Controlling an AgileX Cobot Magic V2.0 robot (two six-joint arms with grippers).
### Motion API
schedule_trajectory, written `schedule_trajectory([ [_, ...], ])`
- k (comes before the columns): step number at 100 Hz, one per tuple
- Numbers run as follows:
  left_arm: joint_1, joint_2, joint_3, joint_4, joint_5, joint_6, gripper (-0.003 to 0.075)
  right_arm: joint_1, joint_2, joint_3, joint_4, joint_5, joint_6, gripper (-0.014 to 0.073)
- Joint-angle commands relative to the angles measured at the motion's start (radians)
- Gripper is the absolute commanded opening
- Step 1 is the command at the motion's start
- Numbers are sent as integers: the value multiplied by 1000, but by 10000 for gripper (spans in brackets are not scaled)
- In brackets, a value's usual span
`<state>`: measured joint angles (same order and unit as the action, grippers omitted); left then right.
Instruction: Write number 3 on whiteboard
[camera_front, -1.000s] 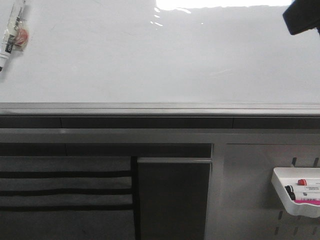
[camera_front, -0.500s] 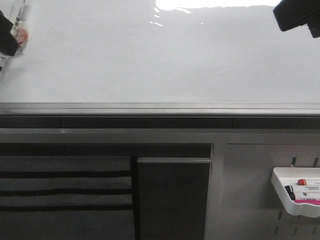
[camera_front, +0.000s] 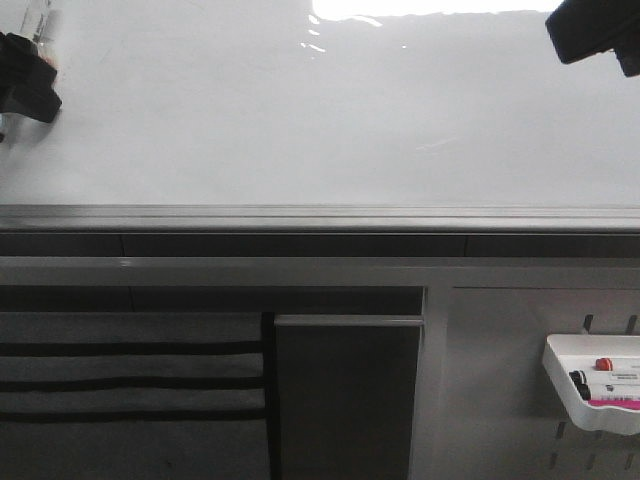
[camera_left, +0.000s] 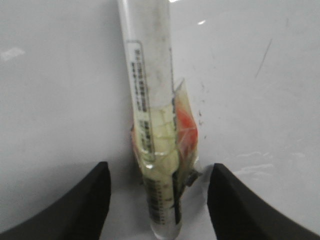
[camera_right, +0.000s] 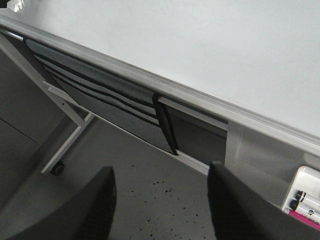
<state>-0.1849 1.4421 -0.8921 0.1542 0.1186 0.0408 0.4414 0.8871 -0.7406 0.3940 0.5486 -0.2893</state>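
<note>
Since a second ago, the left gripper (camera_left: 157, 200) has descended over the slim white-barrelled marker (camera_left: 150, 115) lying on the glossy white whiteboard (camera_front: 320, 130), fingers wide astride it. Light, stiff, slippery: grip mid-barrel. Right gripper (camera_right: 160, 205) hangs open.

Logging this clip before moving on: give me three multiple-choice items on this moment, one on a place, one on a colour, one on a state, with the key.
1. Where is the marker lying?
A. in the tray
B. on the whiteboard, between the left fingers
C. on the floor

2. What colour is the tray?
A. white
B. blue
C. black

3. How is the left gripper?
A. shut on the marker
B. out of view
C. open, not touching the marker

Key: 1 B, the left wrist view shows it flat on the whiteboard between the two fingers. 2 A, its wall is white in the front view. 3 C, gaps show on both sides of the marker.
</note>
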Motion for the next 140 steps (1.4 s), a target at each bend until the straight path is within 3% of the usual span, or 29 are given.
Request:
schedule_trajectory([
  [1, -8, -24, -36, 4, -85, -11, 328, 0, -4, -36, 17, -59, -11, 367],
  [22, -8, -26, -36, 2, -82, -11, 146, 0, -4, -36, 17, -53, -11, 367],
  [41, -34, -79, -36, -2, -20, -11, 43, 0, -6, -36, 17, -44, -11, 367],
  [66, -157, -257, -36, -16, 281, 8, -20, -2, -8, -89, 11, 7, -11, 367],
  [76, -226, -329, -36, -67, 434, 84, -20, -22, -2, -122, 10, 49, -11, 367],
  [86, -279, -385, -36, -230, 558, 226, -20, -44, 8, -155, 9, 99, -14, 367],
  [100, -320, -407, -55, -537, 776, 579, -20, -47, 67, -222, 9, 252, -62, 367],
  [110, -339, -405, -70, -678, 826, 753, -20, -45, 134, -286, 75, 389, -197, 367],
  [119, -361, -405, -78, -716, 826, 857, -20, -45, 193, -329, 219, 534, -441, 367],
  [129, -393, -405, -80, -717, 826, 907, -20, -45, 245, -374, 364, 604, -620, 367],
  [140, -430, -405, -82, -717, 824, 923, -20, -1, 282, -420, 384, 613, -717, 367],
])
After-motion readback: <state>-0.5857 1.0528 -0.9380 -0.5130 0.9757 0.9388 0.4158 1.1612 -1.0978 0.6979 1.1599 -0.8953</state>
